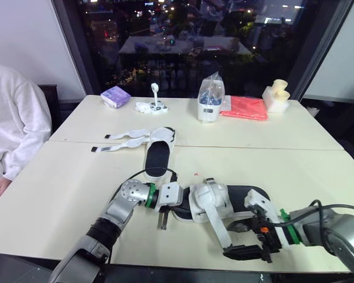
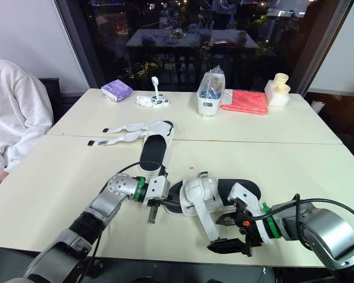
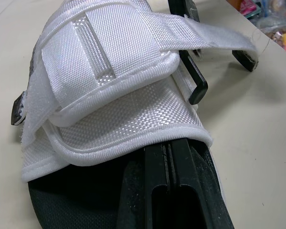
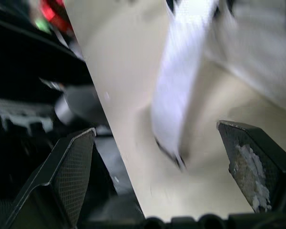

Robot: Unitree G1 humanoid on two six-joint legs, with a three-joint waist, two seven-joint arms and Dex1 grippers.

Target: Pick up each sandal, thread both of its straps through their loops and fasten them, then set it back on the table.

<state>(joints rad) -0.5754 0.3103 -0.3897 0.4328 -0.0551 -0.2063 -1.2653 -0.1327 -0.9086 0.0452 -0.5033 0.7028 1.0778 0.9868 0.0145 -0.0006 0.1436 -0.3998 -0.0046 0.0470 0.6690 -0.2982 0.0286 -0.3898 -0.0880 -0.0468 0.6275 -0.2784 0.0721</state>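
The near sandal (image 1: 224, 203), black-soled with white straps, lies at the table's front centre. One long white strap (image 1: 219, 229) trails off it toward the front edge. My left gripper (image 1: 164, 219) is at the sandal's left end. In the left wrist view its fingers (image 3: 181, 181) are shut together on the black sole, under the folded white strap (image 3: 109, 71). My right gripper (image 1: 248, 252) stands open at the table's front edge, with the loose strap's end (image 4: 176, 100) between its spread fingers, untouched. A second sandal (image 1: 157, 148) lies farther back, its two straps (image 1: 121, 140) spread out flat to the left.
A person in a white top (image 1: 12, 124) sits at the left. Along the back of the table are a purple box (image 1: 115, 96), small white items (image 1: 152, 105), a clear bagged container (image 1: 210, 99), a red cloth (image 1: 243, 108) and a cream object (image 1: 276, 94). The table's front edge (image 1: 183, 266) is close.
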